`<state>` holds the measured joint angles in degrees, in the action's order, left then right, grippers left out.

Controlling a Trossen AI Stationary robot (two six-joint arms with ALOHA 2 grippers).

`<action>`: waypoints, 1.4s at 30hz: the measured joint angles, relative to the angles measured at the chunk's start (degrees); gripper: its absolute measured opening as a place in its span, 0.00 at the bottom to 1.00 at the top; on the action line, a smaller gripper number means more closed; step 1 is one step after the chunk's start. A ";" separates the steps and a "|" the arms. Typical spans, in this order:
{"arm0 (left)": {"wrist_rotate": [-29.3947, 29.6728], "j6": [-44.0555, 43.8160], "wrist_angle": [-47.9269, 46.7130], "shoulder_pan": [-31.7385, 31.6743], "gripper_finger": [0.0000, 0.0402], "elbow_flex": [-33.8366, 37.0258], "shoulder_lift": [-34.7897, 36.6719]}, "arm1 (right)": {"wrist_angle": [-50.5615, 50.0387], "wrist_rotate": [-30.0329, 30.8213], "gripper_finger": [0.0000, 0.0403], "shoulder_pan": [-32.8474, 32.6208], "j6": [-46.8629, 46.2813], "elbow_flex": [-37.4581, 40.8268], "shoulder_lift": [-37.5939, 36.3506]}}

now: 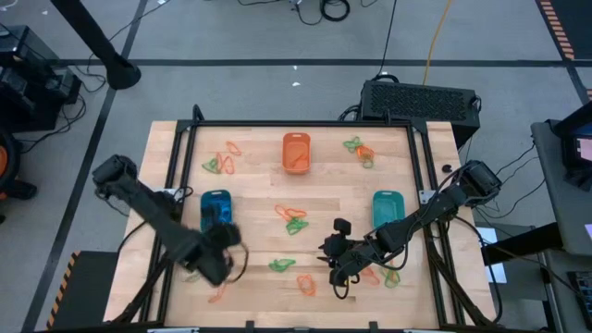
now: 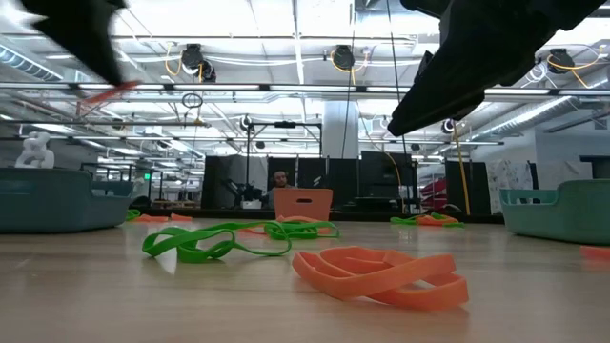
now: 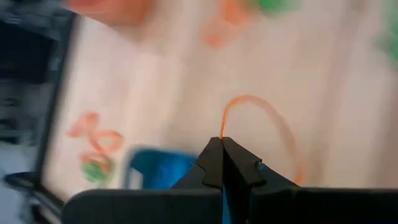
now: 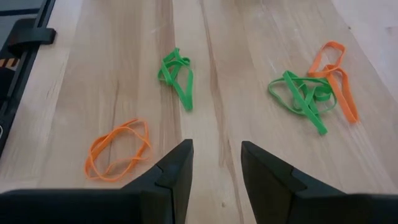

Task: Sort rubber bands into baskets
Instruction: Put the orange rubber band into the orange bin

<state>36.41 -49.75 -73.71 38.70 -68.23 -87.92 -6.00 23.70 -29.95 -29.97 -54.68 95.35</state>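
My left gripper (image 3: 222, 143) is shut on an orange rubber band (image 3: 267, 121) and hangs above the table just near of the blue basket (image 1: 215, 209). My right gripper (image 4: 216, 157) stands open above the near middle of the table (image 1: 335, 252). Past its fingers lie loose orange bands (image 4: 118, 149), a green band (image 4: 177, 74) and a green and orange tangle (image 4: 311, 90). The orange basket (image 1: 296, 152) stands at the far middle and the teal basket (image 1: 387, 209) at the right. My left gripper pinches the orange rubber band at one spot of its loop (image 3: 221, 132) between its two fingertips. The fingers slant down from the near left. The loop (image 3: 283, 134) curves out beyond the fingertips, lifted clear of the wood.
More bands lie scattered on the table: far left (image 1: 220, 165), far right (image 1: 361, 151), middle (image 1: 294, 219), near middle (image 1: 282, 265) and near left (image 1: 217, 294). A black frame (image 1: 296, 123) rims the table. A dark box (image 1: 421, 100) stands behind the far right.
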 joint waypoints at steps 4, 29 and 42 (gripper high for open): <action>4.91 9.77 5.79 -11.78 0.00 0.00 1.33 | -0.03 0.33 0.32 0.00 3.47 0.00 -0.02; -34.68 54.60 66.72 -63.30 0.00 1.60 -10.93 | -13.20 18.19 0.32 15.50 17.17 0.00 -0.05; -37.30 53.06 68.73 -64.20 0.00 1.60 -19.61 | -10.39 13.40 0.32 17.59 17.39 0.00 -0.04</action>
<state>-0.89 3.31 -4.98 -25.50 -66.63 -107.53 -16.39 37.10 -12.36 -12.58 -54.68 95.31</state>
